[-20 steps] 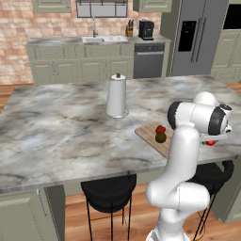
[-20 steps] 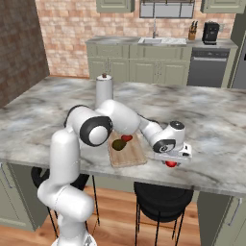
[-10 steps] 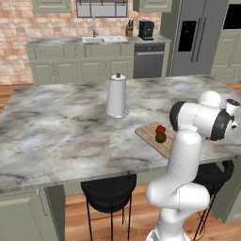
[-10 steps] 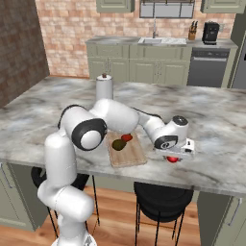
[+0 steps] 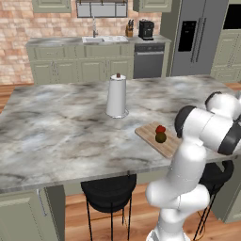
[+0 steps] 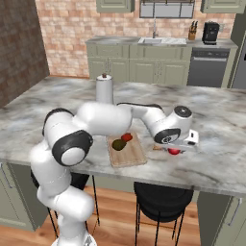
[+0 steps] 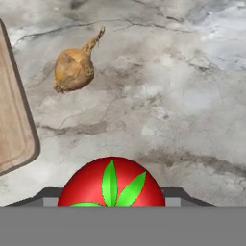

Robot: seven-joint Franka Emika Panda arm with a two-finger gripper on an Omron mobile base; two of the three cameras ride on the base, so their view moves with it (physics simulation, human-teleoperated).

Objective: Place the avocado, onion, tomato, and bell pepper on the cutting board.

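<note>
Counter [image 6: 62,103]: grey-veined marble island top, bearing every item listed below except the tomato.

Arm: white Franka, reaching from the base across the island front to the board's right.

Paper towel roll [image 5: 116,96]: upright on its stand, mid-counter, well apart from the produce.

Cutting board [image 6: 126,150]: light wood, flat, near the front edge of the island. One rounded corner [image 7: 14,129] enters the hand view at left. Carries two items, touching or nearly so.

Gripper [image 6: 175,149]: raised over the counter just right of the board, holding the tomato. Fingertips are hidden under the hand and the fruit, closed on it.

Tomato [image 7: 111,185]: bright red, green leafy top facing the hand camera, centred at the fingers' line. Seen from the right base view [image 6: 174,151] it is held under the hand, off the board. Judged light, smooth and slippery, soft enough to bruise; best taken across its widest girth with modest squeeze, clear of the leaves.

Bell pepper [image 6: 127,137]: red, on the board.

Avocado [image 6: 118,144]: dark olive, on the board beside the pepper.

Onion [image 7: 73,68]: tan bulb, lying on its side on bare marble, pointed tip angled away, near the board's edge but apart from it. Judged light, firm, papery-skinned; take it across the round body, not the tip.
</note>
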